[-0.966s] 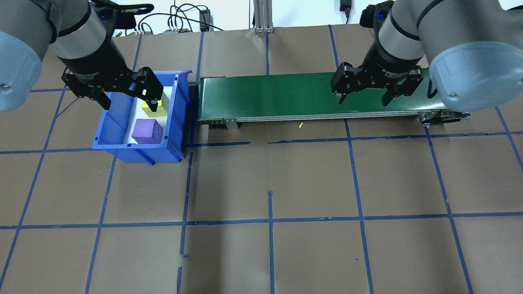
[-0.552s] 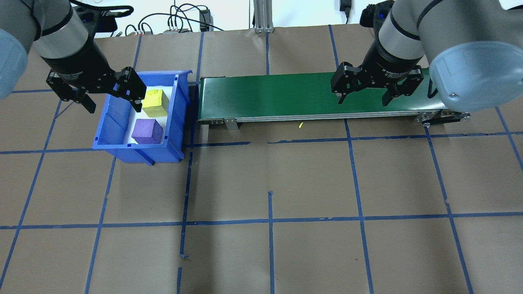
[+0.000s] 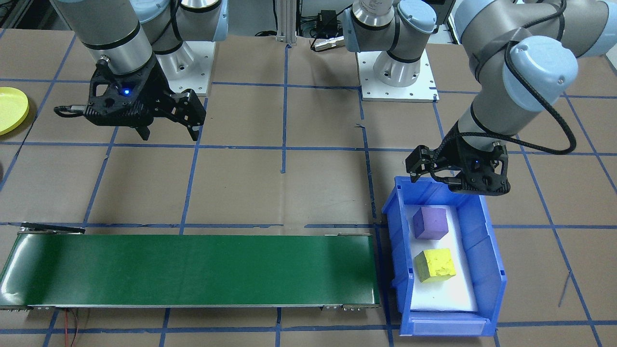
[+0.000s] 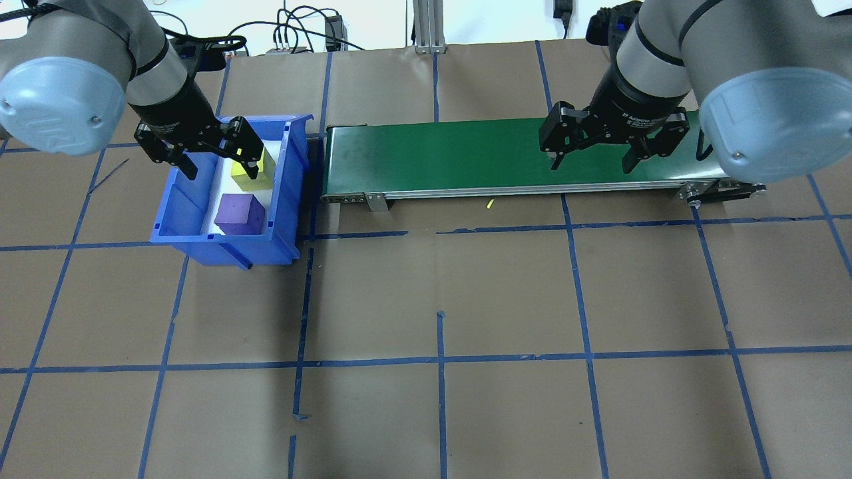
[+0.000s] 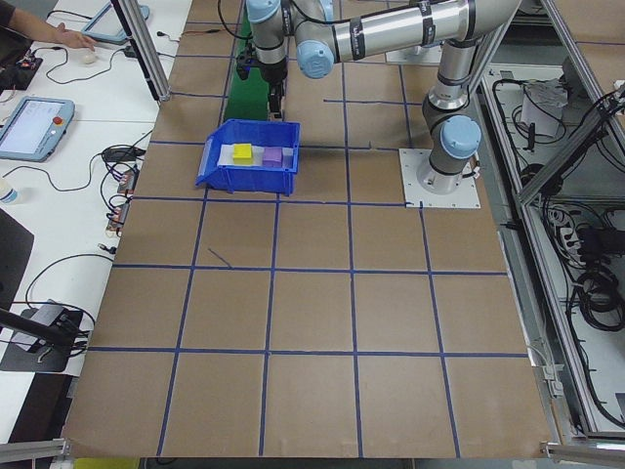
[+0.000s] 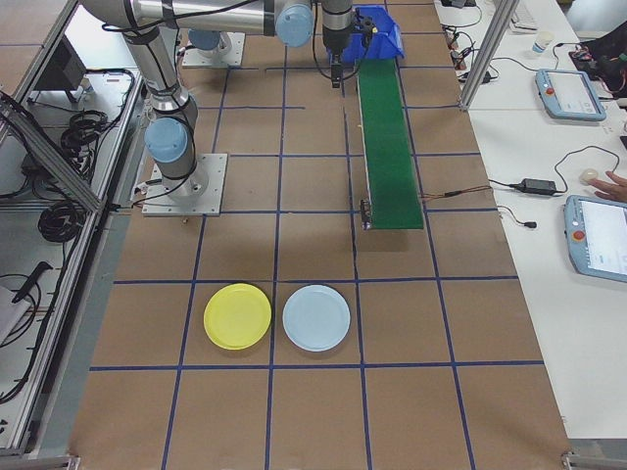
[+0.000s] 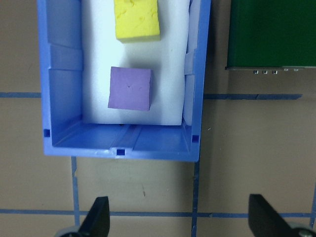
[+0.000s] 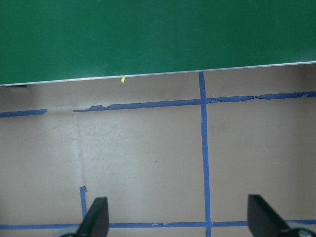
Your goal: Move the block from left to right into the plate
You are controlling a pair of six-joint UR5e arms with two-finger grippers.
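Two foam blocks lie in a blue bin point(image 4: 174, 211) on the robot's left: a yellow block point(image 3: 435, 265) point(image 7: 137, 19) and a purple block point(image 3: 430, 222) point(image 4: 239, 214) point(image 7: 129, 89). My left gripper point(image 3: 453, 185) point(image 4: 219, 166) point(image 7: 180, 222) hangs open above the bin's robot-side end, holding nothing and touching neither block. My right gripper point(image 3: 169, 135) point(image 4: 592, 163) point(image 8: 178, 222) is open and empty, beside the green conveyor belt point(image 4: 439, 156). The yellow plate point(image 6: 237, 316) point(image 3: 10, 110) lies on the table at the robot's far right.
A light blue plate point(image 6: 315, 317) sits next to the yellow one. The conveyor belt point(image 3: 193, 270) runs from the bin point(image 3: 492, 262) toward the right side. A person's hand point(image 6: 615, 181) and tablets lie on the side benches.
The left gripper swung out to the left of the bin, then came back right over it, still open. The right arm and both blocks have not moved.
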